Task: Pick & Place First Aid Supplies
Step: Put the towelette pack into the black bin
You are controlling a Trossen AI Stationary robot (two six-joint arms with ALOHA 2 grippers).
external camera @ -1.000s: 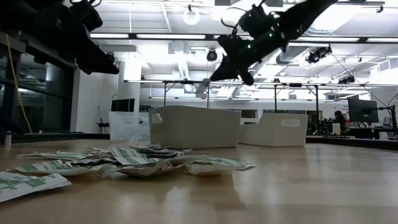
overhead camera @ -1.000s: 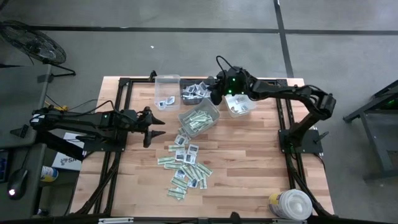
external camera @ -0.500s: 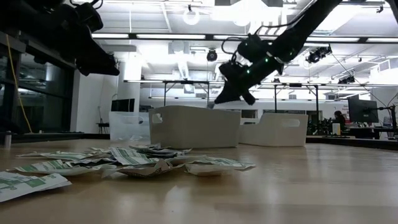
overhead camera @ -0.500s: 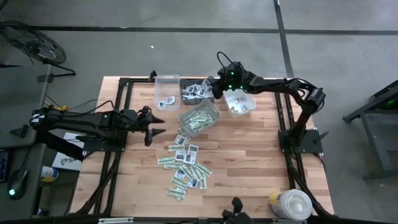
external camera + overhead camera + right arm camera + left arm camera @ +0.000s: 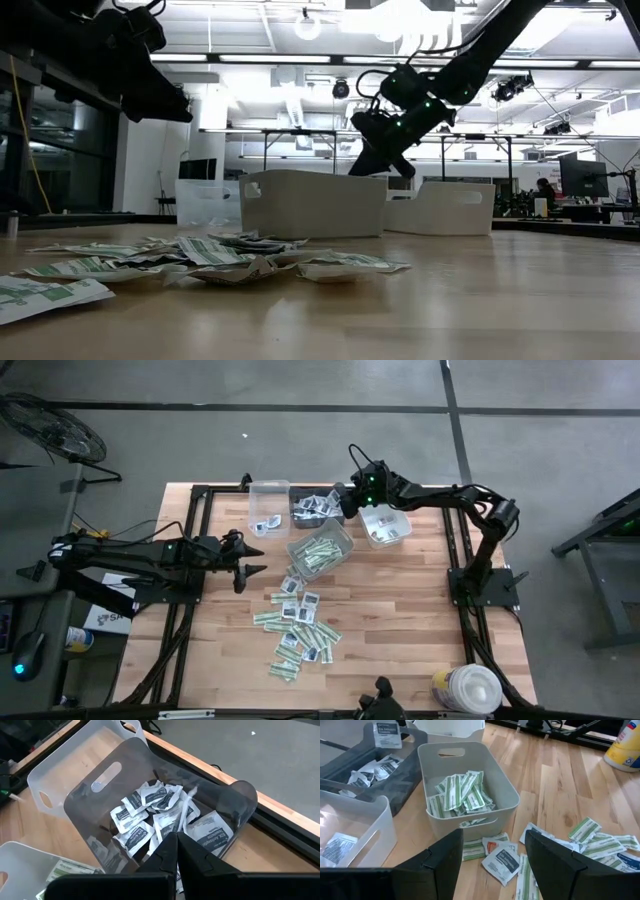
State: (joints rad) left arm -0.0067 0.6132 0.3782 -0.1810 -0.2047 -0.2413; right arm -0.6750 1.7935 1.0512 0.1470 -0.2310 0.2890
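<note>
The right gripper, pinched shut on a packet, hangs over the dark bin at the table's far edge. The left gripper waits open. Loose packets mid-table look light, thin, slippery; best pinched by an edge.

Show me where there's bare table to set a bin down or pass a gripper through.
Free: the wood right of the packet pile, below the white bin, up to the round tub. Also the near left corner below the left gripper. Crowded: the far edge, where bins sit together under the right gripper.
</note>
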